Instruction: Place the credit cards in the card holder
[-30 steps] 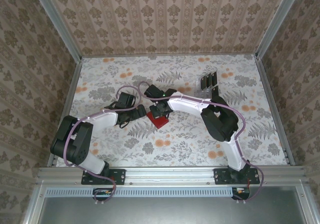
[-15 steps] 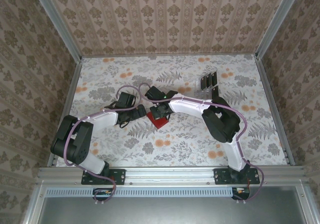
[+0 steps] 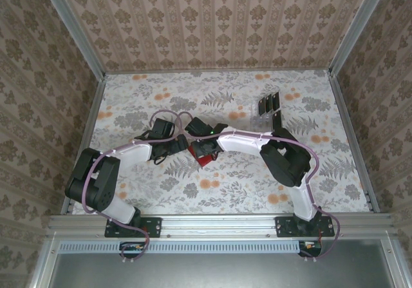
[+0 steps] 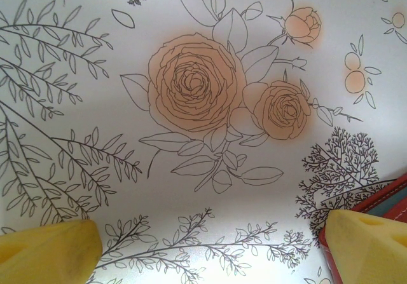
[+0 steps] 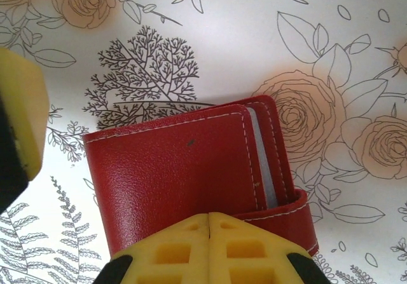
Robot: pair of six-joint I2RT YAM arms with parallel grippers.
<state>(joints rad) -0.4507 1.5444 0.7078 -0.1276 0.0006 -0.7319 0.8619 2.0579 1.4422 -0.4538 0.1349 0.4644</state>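
Your right claw (image 5: 210, 236), fully shut and empty, seems to press the wallet (image 5: 172, 169) closed at the worktop's (image 3: 322, 172) middle; your left claw (image 4: 210, 243) stands wide open beside it, holding nothing.

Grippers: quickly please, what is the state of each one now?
Left gripper: open, holding nothing.
Right gripper: shut, nothing between the fingers, tips over the red card holder.

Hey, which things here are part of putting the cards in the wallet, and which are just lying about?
For the job:
- red wallet
- black cards, standing at the far right

Not part of it:
- flowered table cover
- patterned walls
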